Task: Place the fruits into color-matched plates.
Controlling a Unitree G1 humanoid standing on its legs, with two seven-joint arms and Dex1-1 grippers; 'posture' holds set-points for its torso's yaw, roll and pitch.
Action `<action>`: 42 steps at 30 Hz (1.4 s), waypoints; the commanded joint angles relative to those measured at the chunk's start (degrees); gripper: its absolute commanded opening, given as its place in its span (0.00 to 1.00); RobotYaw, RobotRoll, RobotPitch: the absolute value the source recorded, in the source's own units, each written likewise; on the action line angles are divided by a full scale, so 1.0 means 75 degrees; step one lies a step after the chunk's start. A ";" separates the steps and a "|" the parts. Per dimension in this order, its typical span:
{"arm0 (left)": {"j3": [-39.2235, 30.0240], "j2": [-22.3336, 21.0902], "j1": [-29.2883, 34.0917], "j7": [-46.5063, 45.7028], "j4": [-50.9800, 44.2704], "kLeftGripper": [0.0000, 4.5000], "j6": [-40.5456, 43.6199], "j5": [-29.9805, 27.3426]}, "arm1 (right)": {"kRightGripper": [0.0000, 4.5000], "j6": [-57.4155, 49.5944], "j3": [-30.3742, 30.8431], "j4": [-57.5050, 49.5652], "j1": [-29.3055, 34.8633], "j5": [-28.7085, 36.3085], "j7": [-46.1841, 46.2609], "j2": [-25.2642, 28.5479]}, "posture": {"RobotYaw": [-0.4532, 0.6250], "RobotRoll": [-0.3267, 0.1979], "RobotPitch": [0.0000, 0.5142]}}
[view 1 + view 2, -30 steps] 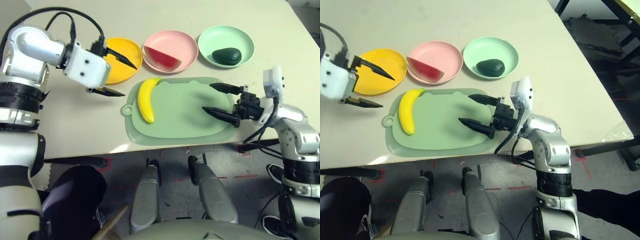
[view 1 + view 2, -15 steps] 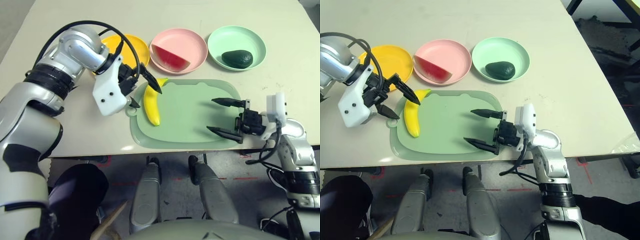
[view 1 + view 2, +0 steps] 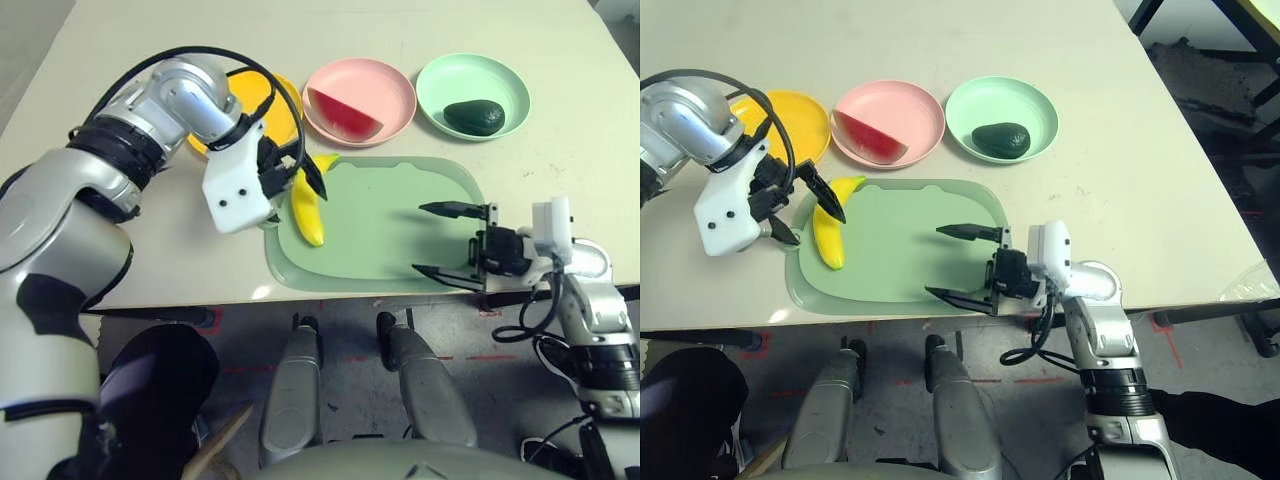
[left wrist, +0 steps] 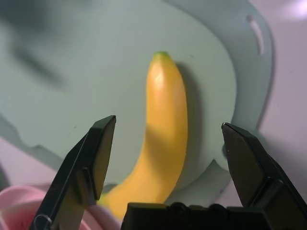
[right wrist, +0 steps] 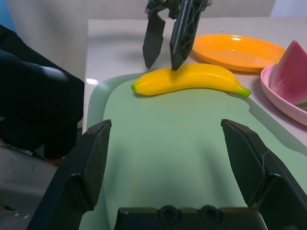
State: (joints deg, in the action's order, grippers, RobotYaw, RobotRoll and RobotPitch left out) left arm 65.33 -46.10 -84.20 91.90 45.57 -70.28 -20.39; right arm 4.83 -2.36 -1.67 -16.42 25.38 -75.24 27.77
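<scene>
Over from the yellow plate (image 3: 262, 92) comes the left gripper (image 3: 298, 182), fingers spread wide on both sides of the banana (image 3: 306, 200) lying on the green mat (image 3: 400, 230); next, I think, it should squeeze and lift, while the right gripper (image 3: 448, 243) hangs open.

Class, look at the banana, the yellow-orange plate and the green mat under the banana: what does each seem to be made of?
Banana: probably moulded plastic; uniform yellow, smooth, soft sheen, no blemishes. Yellow-orange plate: likely plastic, smooth and slightly glossy, with one even colour and a thin rim. Green mat: thin plastic or silicone, matte and flat; which one cannot be told.
</scene>
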 commanded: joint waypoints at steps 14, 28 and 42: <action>-0.0573 0.0812 0.0100 0.0079 0.1611 0.79 -0.0055 0.1756 | 1.00 -0.0425 0.0253 -0.0559 0.0248 0.0187 0.0473 0.0207 | 0.33 0.62 0.70; -0.0513 0.0571 0.0211 0.0079 0.1429 0.34 0.0402 0.1499 | 1.00 -0.0517 0.0427 -0.0761 0.0246 0.0203 0.0605 0.0268 | 0.33 0.62 0.68; -0.2216 -0.0635 -0.0506 0.0079 0.1621 0.34 0.1908 0.1319 | 1.00 -0.2219 0.0500 -0.2294 0.0311 0.0232 0.2637 0.0144 | 0.38 0.62 0.68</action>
State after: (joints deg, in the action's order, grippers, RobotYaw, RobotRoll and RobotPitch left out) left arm 50.22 -50.01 -88.19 91.94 55.98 -56.32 -12.63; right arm -8.97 0.47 -15.80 -15.26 26.98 -58.02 29.20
